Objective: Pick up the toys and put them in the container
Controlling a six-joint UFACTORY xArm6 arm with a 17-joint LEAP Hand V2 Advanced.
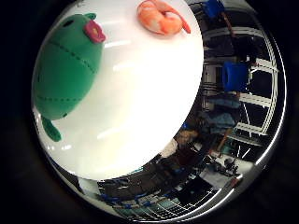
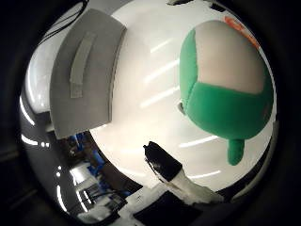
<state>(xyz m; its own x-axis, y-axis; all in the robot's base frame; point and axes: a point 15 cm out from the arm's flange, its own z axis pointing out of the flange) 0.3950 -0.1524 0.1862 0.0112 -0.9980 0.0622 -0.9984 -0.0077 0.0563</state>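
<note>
A round green plush toy [image 1: 65, 74] with a pink flower on it lies on the white table [image 1: 140, 102], close under my palm. Its pale belly patch shows in the thumb side view. Farther along the table lies an orange shrimp plush [image 1: 161, 17]. A grey fabric container [image 2: 84, 75] with a handle strap on its side stands at the table's edge, apart from the green toy. Of my right hand [image 2: 174, 174] one straight black-tipped finger shows, hovering over bare table beside the green toy and touching nothing. The hand is open and holds nothing.
The table's curved edge [image 1: 187, 126] runs close by, and the room's floor and furniture lie beyond it. A blue seat-like object [image 1: 235, 76] stands off the table. Bare white tabletop lies between the green toy and the container.
</note>
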